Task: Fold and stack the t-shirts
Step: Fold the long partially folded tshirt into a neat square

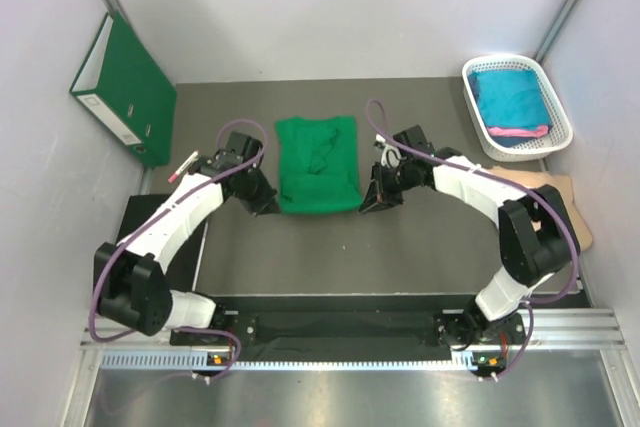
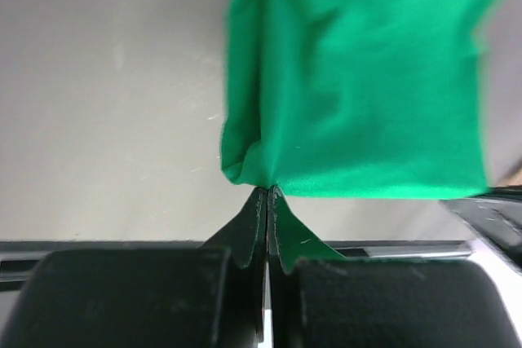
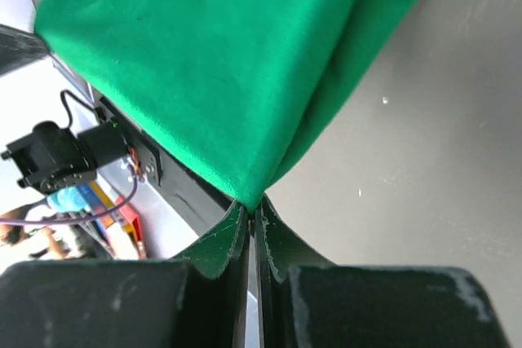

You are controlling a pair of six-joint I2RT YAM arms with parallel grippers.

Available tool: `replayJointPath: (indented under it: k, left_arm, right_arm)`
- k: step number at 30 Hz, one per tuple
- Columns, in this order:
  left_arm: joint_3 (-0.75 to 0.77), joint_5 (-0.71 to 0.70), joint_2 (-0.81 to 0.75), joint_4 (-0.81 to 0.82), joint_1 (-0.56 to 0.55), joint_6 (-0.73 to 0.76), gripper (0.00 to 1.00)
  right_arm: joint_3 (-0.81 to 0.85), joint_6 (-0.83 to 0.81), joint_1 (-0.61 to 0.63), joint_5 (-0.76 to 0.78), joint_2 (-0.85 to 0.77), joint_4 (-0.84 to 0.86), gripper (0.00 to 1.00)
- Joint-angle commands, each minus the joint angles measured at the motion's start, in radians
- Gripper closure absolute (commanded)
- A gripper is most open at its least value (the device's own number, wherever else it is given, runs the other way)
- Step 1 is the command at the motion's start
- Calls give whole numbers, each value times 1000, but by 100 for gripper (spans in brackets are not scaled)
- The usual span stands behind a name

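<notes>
A bright green t-shirt [image 1: 318,165] lies partly folded in the middle of the grey mat. My left gripper [image 1: 268,205] is shut on its near left corner; the left wrist view shows the green cloth [image 2: 359,79] pinched between closed fingertips [image 2: 268,193]. My right gripper [image 1: 372,202] is shut on its near right corner; the right wrist view shows the cloth [image 3: 220,63] hanging from the closed fingertips [image 3: 249,208]. A teal t-shirt [image 1: 511,97] and a pink one [image 1: 518,132] lie in a white basket [image 1: 555,97] at the back right.
A dark green binder [image 1: 125,87] with a white spine label leans against the left wall at the back. A piece of brown cardboard [image 1: 570,202] lies at the right edge by my right arm. Grey walls close in on both sides.
</notes>
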Motion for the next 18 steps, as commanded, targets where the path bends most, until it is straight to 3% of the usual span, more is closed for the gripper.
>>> replayJointPath:
  k: [1,9,18]
  left_arm:
    - [195,-53,62,-28,10,35,100]
    - [430,-39,301,37,53,108,100]
    - [682,-27,530,88,113,199,100]
  right_arm:
    - [188,-77,-15,61,-3,-70,97]
    - [447,-152,-64,133,150,-47,97]
    - [579,-189,-76,173,346,89,96]
